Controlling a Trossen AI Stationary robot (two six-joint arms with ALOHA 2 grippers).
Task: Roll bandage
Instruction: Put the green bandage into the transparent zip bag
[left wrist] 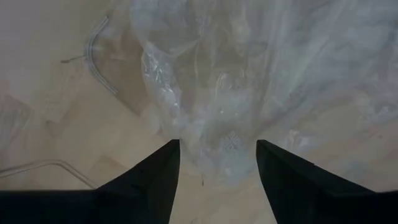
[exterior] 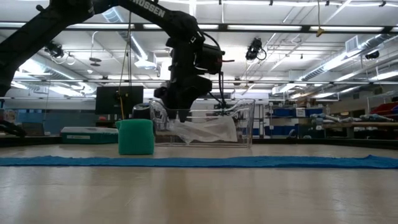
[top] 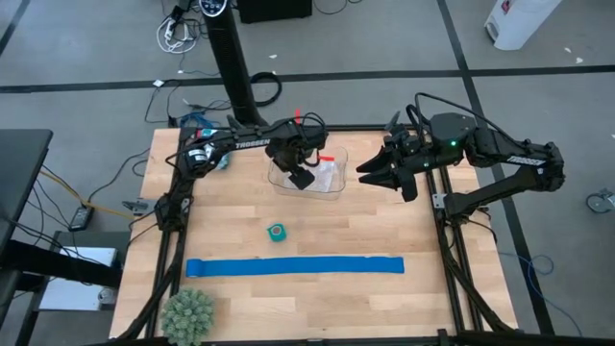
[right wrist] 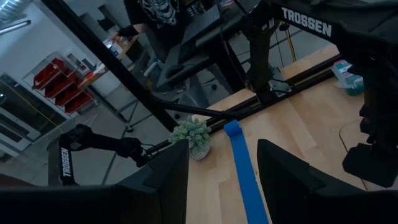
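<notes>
The bandage is a long royal-blue strip that lies flat on the wooden table, with no gripper on it. My left gripper (top: 303, 179) (left wrist: 217, 149) is open and points down into a clear plastic box (top: 333, 192) at the table's far middle. Its fingers stand on either side of a crumpled clear plastic bag (left wrist: 249, 81) (exterior: 208, 130) lying in that box. My right gripper (top: 369, 176) (right wrist: 222, 162) hangs open, high above the table's far right, with nothing between its fingers.
The long royal-blue strip (top: 295, 265) (exterior: 249, 161) lies flat across the near part of the table. A small spiky green plant (top: 186, 314) stands at the near left corner. A teal-and-white packet (top: 207, 159) lies at the far left edge.
</notes>
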